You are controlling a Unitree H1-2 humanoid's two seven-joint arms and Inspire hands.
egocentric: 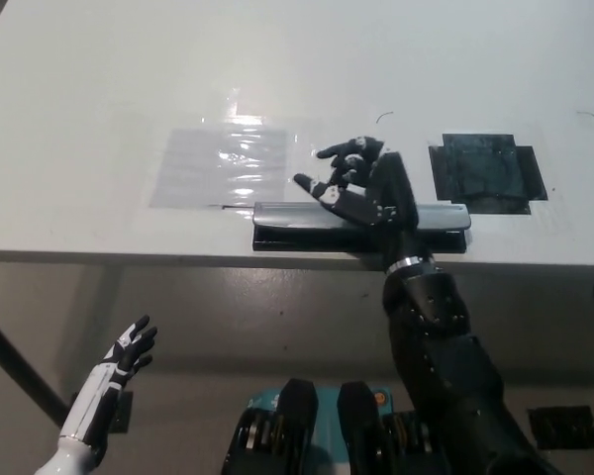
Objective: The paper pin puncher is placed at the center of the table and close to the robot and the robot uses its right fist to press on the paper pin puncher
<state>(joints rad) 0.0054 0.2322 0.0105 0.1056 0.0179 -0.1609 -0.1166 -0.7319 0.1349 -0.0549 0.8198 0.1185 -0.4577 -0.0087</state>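
The paper pin puncher is a long grey bar on a black base. It lies along the near edge of the white table, at the middle. My black right hand is over the puncher's middle, palm a little above the bar, fingers half curled and apart, holding nothing. Part of the bar is hidden under the hand and wrist. My white left hand rests below the table edge at the lower left, fingers spread.
A clear plastic sheet lies on the table just behind the puncher's left end. A patch of black tape is on the table behind the puncher's right end.
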